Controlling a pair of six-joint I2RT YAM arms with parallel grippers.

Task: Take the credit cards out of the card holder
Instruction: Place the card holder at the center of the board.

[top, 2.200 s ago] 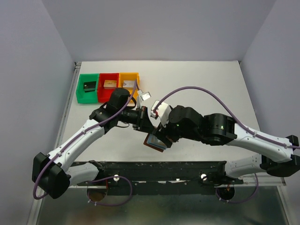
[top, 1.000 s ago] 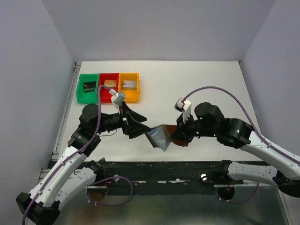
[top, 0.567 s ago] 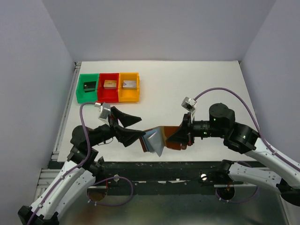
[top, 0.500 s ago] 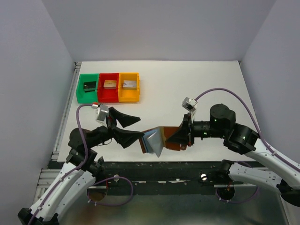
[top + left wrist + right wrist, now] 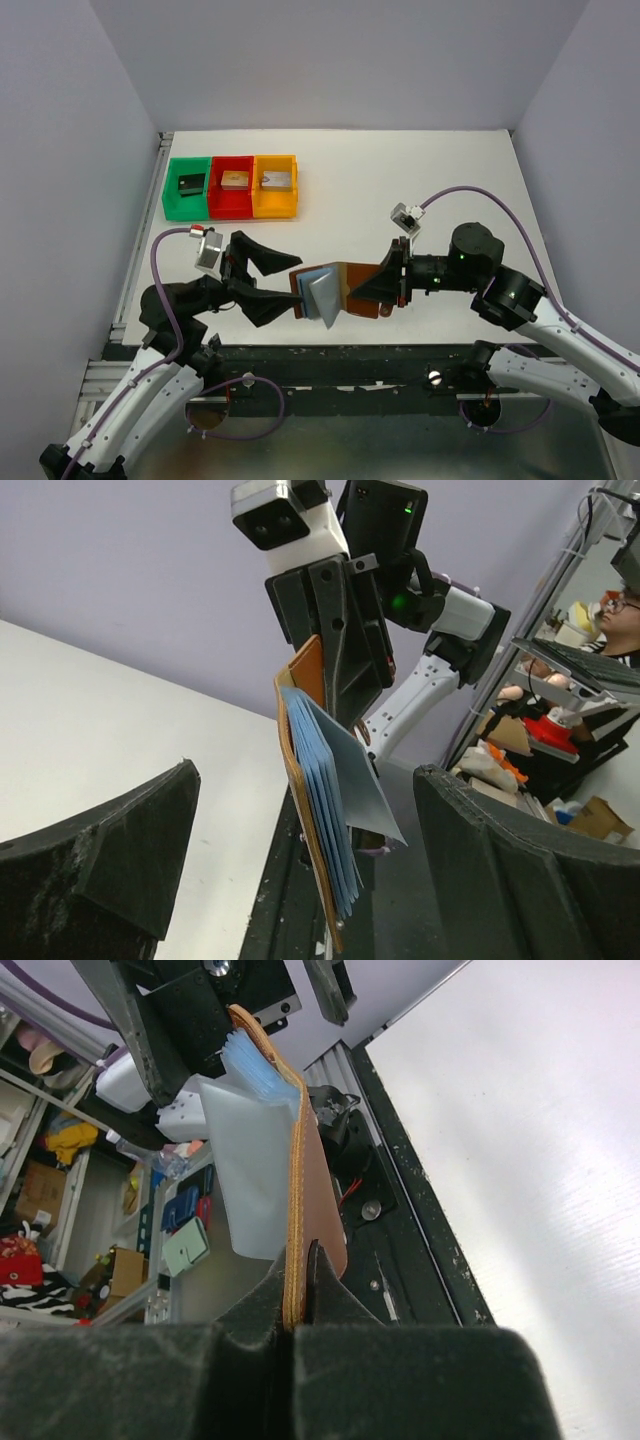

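My right gripper (image 5: 378, 291) is shut on one edge of the card holder (image 5: 358, 288), a brown leather wallet held on edge above the table's near side. Its pale blue-grey pockets (image 5: 318, 292) fan out toward my left gripper (image 5: 288, 285). That gripper is open, with one finger on each side of the fanned end and touching nothing. In the left wrist view the card holder (image 5: 300, 780) hangs between the black fingers (image 5: 110, 855), and a pale sheet (image 5: 362, 785) splays off the pockets. I cannot tell whether that sheet is one of the credit cards. In the right wrist view the stitched edge of the card holder (image 5: 318, 1200) is pinched in my right gripper (image 5: 297, 1322).
Green (image 5: 170, 190), red (image 5: 217, 196) and orange (image 5: 258, 196) bins stand in a row at the far left, each holding a small block. The black rail (image 5: 340, 355) of the table's near edge runs just below the wallet.
My left arm has drawn back toward the near left with its gripper open. The right gripper has turned the wallet, and its fanned end still sits between the left fingers.
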